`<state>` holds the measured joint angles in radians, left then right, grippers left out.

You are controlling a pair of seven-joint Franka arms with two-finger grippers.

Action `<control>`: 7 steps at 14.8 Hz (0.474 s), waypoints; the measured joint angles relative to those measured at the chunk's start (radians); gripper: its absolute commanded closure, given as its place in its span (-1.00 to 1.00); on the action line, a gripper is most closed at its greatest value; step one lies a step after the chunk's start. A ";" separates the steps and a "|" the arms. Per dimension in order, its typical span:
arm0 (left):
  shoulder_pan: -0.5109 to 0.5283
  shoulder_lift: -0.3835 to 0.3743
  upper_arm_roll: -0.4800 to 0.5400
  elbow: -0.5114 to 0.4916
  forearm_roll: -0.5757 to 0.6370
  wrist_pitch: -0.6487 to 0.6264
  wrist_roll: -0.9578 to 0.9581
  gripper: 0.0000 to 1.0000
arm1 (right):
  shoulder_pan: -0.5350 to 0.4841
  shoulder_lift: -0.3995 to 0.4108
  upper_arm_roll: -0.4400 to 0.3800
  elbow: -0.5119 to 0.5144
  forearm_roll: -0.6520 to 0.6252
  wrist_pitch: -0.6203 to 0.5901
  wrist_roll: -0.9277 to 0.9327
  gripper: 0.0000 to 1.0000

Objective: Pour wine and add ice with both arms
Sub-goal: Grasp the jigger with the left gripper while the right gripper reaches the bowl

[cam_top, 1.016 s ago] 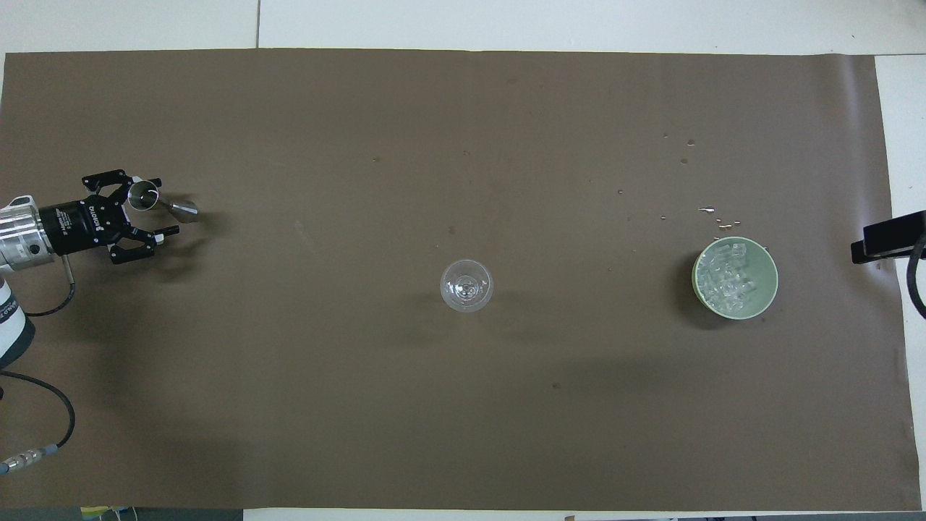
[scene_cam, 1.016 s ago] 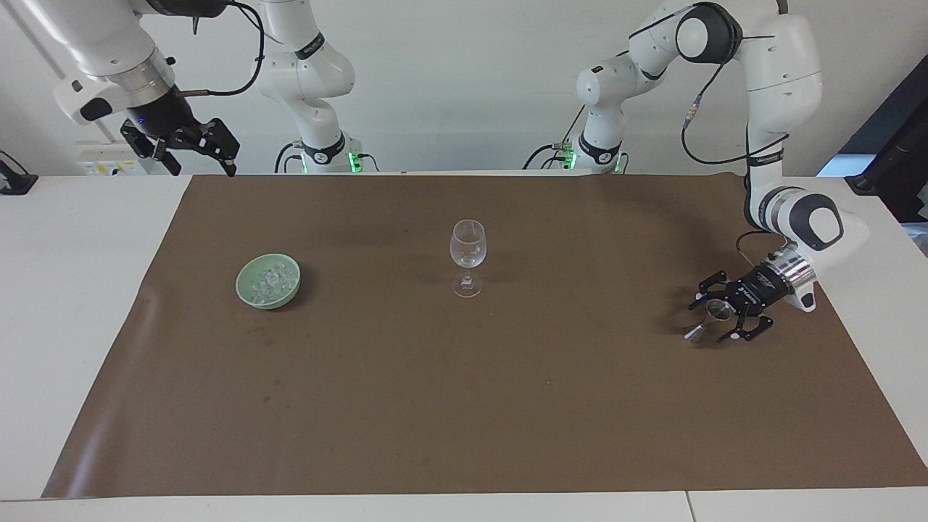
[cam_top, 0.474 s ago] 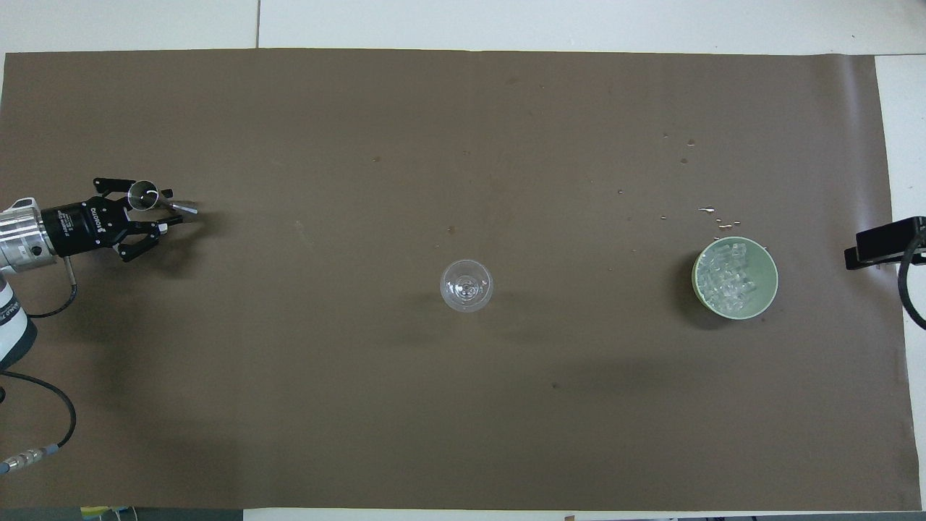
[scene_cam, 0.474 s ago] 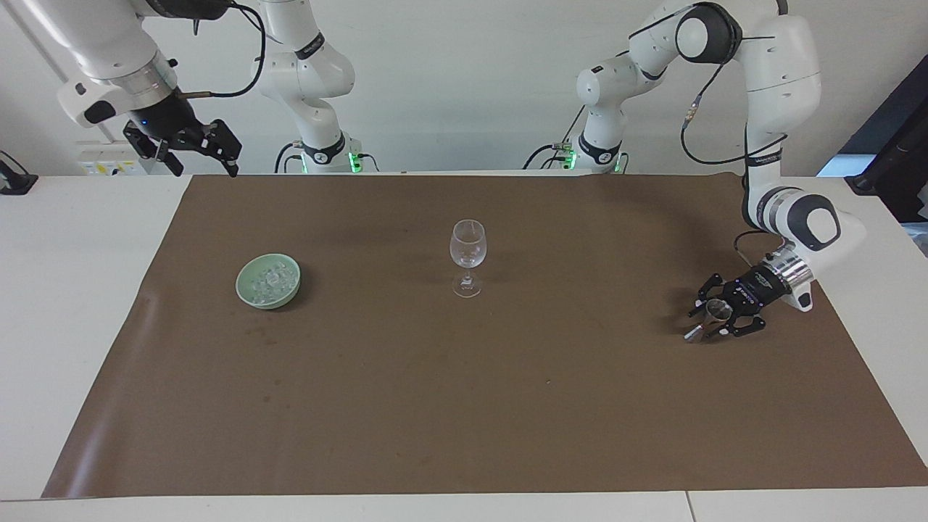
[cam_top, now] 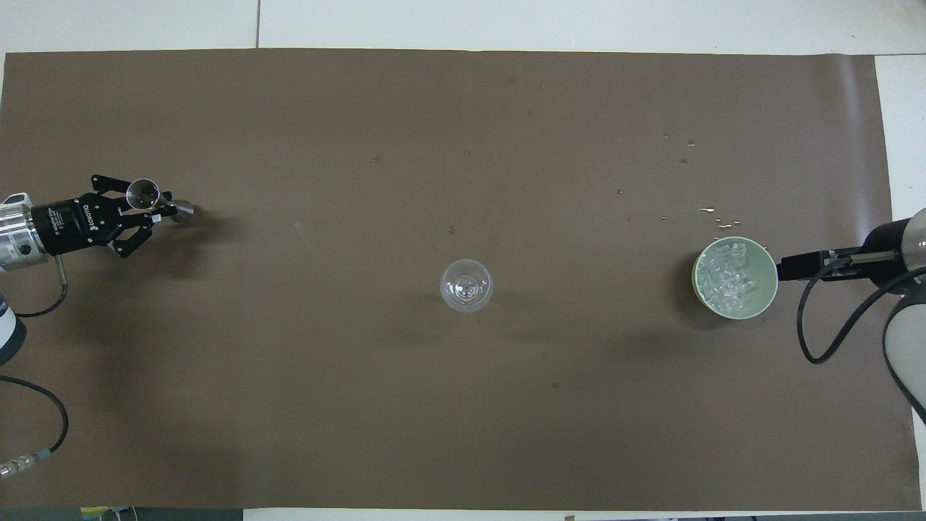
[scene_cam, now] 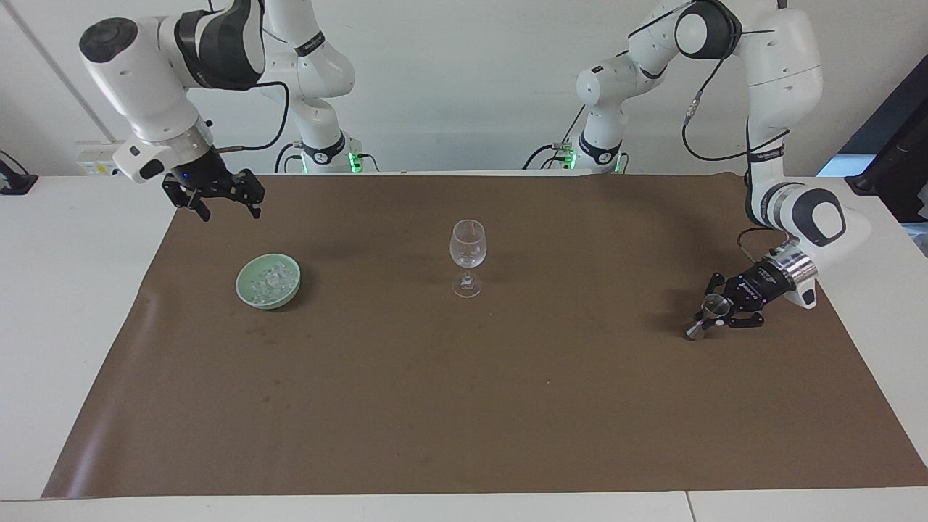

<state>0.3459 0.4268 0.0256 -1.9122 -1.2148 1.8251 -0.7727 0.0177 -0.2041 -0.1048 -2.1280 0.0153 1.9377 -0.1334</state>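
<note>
- Facing view: our left gripper (scene_cam: 727,313) sits low over the mat at the left arm's end of the table, fingers clamped on a small steel jigger (scene_cam: 709,317). The jigger is upright, its lower cone touching or just off the brown mat (scene_cam: 464,406); we cannot tell which.
- Facing view: our right gripper (scene_cam: 221,204) hangs in the air over the mat's edge at the right arm's end, fingers spread and holding nothing, apart from the green bowl (scene_cam: 268,280).
- Facing view: the ice (scene_cam: 271,278) lies heaped in that bowl. The wine glass (scene_cam: 467,258) stands upright mid-mat, well apart from both grippers, and looks empty.
- Overhead view: the left gripper (cam_top: 145,211) grips the jigger (cam_top: 145,195) about its waist, the open cup facing up; whether it holds liquid we cannot tell.
- Overhead view: the right gripper (cam_top: 796,266) shows just beside the bowl (cam_top: 771,278) rim, toward the right arm's end; read with the facing view, it is raised, not touching.
- Overhead view: the ice (cam_top: 729,278) fills much of the bowl; droplets speckle the mat just farther from the robots than the bowl.
- Handling, our judgement: cubes are light, hard and likely wet and slippery. We would pinch one cube on flat faces, from the top of the heap, firmly.
- Handling, our judgement: the wine glass (cam_top: 466,286) is thin, fragile and top-heavy on its stem; drop ice from low and pour without knocking the rim.
</note>
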 measured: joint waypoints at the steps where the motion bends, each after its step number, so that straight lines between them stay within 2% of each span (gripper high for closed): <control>1: 0.000 -0.016 0.000 -0.002 0.000 -0.021 0.000 1.00 | 0.000 -0.006 0.000 -0.043 0.000 0.053 -0.028 -1.00; 4: -0.009 -0.098 -0.002 -0.033 0.015 -0.101 0.002 1.00 | 0.000 0.011 0.000 -0.128 0.000 0.170 -0.073 -1.00; 7: -0.069 -0.224 -0.003 -0.099 0.052 -0.121 -0.015 1.00 | 0.000 0.059 0.000 -0.196 0.000 0.316 -0.086 -0.90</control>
<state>0.2770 0.2032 0.0223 -2.0115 -1.1631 1.7038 -0.7880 0.0174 -0.1451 -0.1049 -2.3241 0.0153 2.2536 -0.2197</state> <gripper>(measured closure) 0.780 0.022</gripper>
